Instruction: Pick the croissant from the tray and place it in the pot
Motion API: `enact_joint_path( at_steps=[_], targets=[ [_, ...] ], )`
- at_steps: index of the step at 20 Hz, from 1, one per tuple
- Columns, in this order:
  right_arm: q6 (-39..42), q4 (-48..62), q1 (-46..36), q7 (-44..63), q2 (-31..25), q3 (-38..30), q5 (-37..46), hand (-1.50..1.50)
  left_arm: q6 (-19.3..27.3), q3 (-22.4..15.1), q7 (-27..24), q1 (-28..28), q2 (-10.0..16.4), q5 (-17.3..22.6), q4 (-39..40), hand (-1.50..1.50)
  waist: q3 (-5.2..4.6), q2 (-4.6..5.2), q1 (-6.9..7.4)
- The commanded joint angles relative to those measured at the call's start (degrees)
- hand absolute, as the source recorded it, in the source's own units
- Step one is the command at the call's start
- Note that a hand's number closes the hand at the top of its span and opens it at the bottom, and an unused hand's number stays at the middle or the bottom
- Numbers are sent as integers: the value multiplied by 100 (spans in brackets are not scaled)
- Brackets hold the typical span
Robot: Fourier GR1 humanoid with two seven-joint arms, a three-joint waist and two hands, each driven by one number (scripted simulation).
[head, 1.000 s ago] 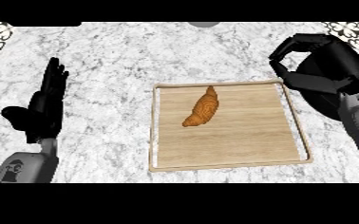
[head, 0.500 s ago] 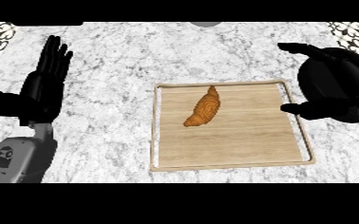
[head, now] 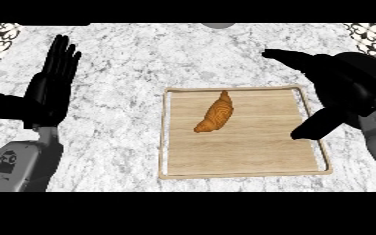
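Lying on the wooden tray (head: 257,147), the croissant (head: 215,112) is sitting in the tray's left-centre part, touching neither rim. Its long axis is running diagonally: the narrow tip is pointing toward the far edge and slightly right, while the broader end is pointing toward the near left. The tray is sitting flat on the marbled tabletop (head: 140,55), right of the middle.

The right hand (head: 341,87) is hovering at the tray's right rim, released and grasping nothing. Its fingers are reaching out toward the far left and its thumb is angling down over the rim, apart from the croissant. The left hand (head: 50,87) is resting at the view's left side, well apart from the tray, fingers straight and pointing up, holding nothing. A grey rounded shape (head: 218,25) is peeking in at the tabletop's far edge, and I cannot tell what it is.
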Motion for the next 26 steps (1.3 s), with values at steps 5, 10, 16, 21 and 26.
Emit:
enact_joint_path(
  at_steps=[5,10,16,21,26],
  targets=[
    [781,384,-1004,1687,970,603,275,-150,-179,72,-214,275,-69,-97,10,0,4,18,49],
    [1018,243,-678,2323,1459,593,410,-150,-35,41,300,99,-85,-272,-426,0,10,4,-7],
    [871,699,-374,2120,2128,789,1002,-150,-86,166,-2,114,-319,-380,-81,0,11,13,-9],
    [834,910,-238,1654,2386,893,1600,-150,-243,314,-147,-136,-489,-370,431,0,10,22,-29],
    [765,960,-122,1226,2510,626,1967,-150,-454,561,439,52,-190,-242,-373,0,11,11,-6]
  ],
)
